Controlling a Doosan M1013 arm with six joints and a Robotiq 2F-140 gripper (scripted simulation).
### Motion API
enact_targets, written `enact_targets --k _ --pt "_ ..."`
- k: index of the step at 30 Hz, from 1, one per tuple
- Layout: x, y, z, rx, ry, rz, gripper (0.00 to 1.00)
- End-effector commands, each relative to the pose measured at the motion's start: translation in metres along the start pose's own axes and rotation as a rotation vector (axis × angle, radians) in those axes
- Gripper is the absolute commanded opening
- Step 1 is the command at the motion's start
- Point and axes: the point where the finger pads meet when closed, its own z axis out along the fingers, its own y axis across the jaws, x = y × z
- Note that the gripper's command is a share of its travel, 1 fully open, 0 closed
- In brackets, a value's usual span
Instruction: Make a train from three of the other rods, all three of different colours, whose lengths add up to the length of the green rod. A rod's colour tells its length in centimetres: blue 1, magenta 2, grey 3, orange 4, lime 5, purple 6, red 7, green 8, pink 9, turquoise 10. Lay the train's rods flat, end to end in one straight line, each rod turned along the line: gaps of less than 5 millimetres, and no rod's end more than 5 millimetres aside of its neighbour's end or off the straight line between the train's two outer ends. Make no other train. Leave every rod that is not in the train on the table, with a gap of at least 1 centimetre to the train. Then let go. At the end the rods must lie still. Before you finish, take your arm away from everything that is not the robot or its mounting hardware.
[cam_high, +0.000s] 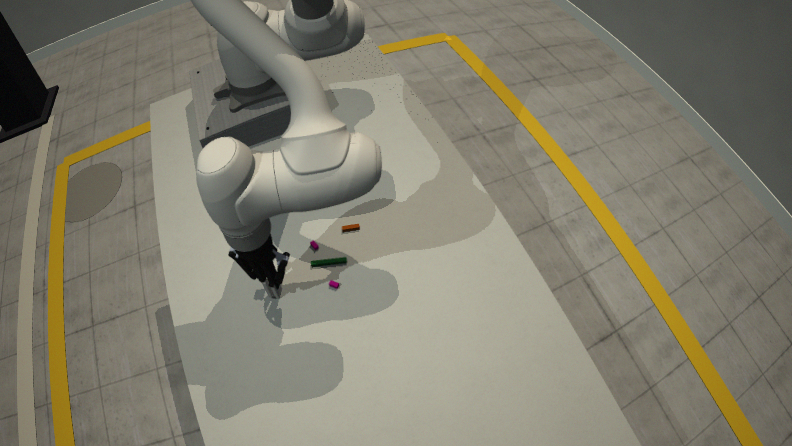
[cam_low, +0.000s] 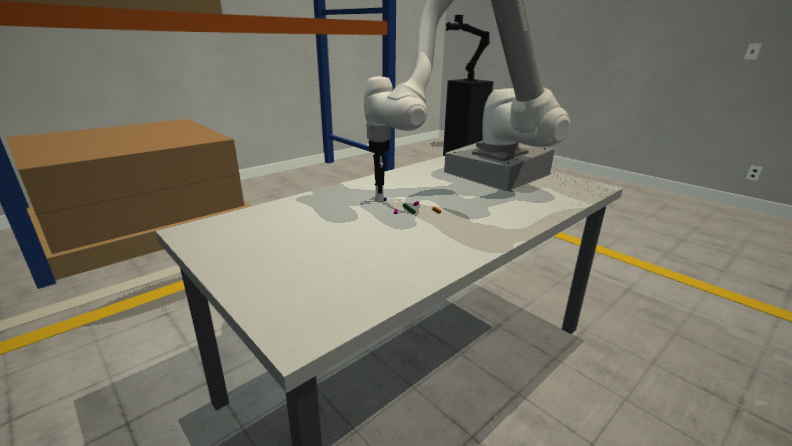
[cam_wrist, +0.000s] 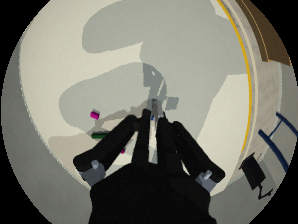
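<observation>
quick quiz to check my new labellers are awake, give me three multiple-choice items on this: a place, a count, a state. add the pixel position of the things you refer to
1. From the top, what lies between one magenta rod (cam_high: 334, 284) (cam_low: 395, 211) (cam_wrist: 95, 115) and the other magenta rod (cam_high: 314, 244) (cam_low: 416, 203) (cam_wrist: 123, 151)?
A) orange rod
B) green rod (cam_high: 328, 262) (cam_low: 409, 208) (cam_wrist: 100, 135)
C) grey rod

2. How many magenta rods show?
A) four
B) three
C) two

3. How is the green rod?
A) lying flat
B) standing on end
C) leaning on the robot's base

1 B: the top view shows green in the middle.
2 C: top and exterior views each show two.
3 A: its long side rests along the table (cam_high: 443, 343) (cam_low: 310, 277).
</observation>
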Motion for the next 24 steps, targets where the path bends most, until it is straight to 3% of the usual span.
enact_targets --k 1,19,24 --pt "0.0000 -0.0001 -0.0001 0.000 0.000 0.000 0.03" --pt "0.0000 -0.0001 -0.0001 0.000 0.000 0.000 0.03" --pt "0.0000 -0.0001 -0.0001 0.000 0.000 0.000 0.08"
